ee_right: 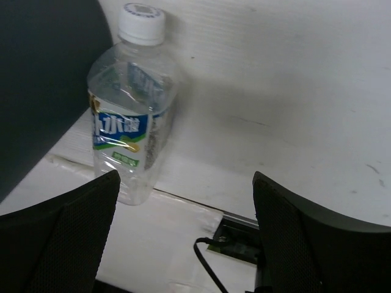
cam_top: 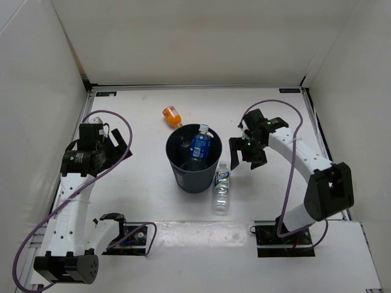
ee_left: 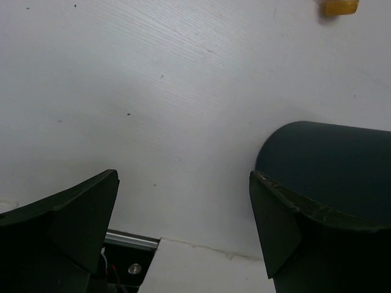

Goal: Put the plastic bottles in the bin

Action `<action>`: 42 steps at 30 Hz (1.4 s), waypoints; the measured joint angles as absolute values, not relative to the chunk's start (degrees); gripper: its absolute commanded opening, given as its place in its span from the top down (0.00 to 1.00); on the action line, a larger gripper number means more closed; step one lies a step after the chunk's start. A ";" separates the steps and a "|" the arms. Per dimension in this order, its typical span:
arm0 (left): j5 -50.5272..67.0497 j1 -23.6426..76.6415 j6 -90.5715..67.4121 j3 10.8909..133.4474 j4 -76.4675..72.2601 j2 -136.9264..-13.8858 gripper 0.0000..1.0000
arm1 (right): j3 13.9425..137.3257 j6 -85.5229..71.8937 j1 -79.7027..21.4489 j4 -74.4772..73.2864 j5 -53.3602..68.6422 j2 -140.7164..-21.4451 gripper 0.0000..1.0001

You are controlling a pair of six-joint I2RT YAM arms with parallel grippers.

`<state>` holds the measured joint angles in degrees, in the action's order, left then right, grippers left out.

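One plastic bottle in the bin point(cam_top: 194, 180), two outside it

The blue-labelled bottle point(cam_top: 200, 144) stands inside the bin; the white-and-blue-labelled bottle point(cam_top: 222, 188) is just to its right and the orange bottle point(cam_top: 172, 116) lies just behind. The right gripper point(cam_top: 246, 155) and the left gripper point(cam_top: 116, 146) flank the bin, both spread wide and empty.

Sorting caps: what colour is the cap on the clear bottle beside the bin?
White cap; best in right wrist view.
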<state>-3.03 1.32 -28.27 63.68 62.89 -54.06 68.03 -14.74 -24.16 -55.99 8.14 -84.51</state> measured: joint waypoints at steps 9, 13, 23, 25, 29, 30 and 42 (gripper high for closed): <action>-5.54 2.96 -24.08 63.66 68.25 -52.23 0.01 | 67.75 -19.64 -27.16 -49.80 17.80 -97.43 0.10; -8.73 5.87 -21.08 63.68 69.73 -51.51 0.01 | 69.28 -21.04 -29.10 -49.36 19.94 -103.70 0.10; -13.02 8.49 -17.58 63.79 71.55 -50.22 0.01 | 70.94 -23.79 -32.69 -49.36 22.31 -110.24 0.19; -13.17 8.49 -17.56 63.79 71.55 -50.11 0.01 | 70.94 -23.99 -32.23 -49.54 22.22 -110.21 0.26; -13.67 8.49 -17.65 63.79 71.35 -50.09 0.01 | 70.94 -24.14 -30.81 -50.87 21.10 -109.58 0.42; -14.02 8.49 -17.76 63.79 71.24 -50.09 0.01 | 70.94 -24.01 -30.26 -51.37 20.38 -109.08 0.48; -15.64 8.49 -23.05 62.26 66.92 -55.37 0.01 | 81.21 -22.09 -16.40 -60.16 14.63 -97.82 0.91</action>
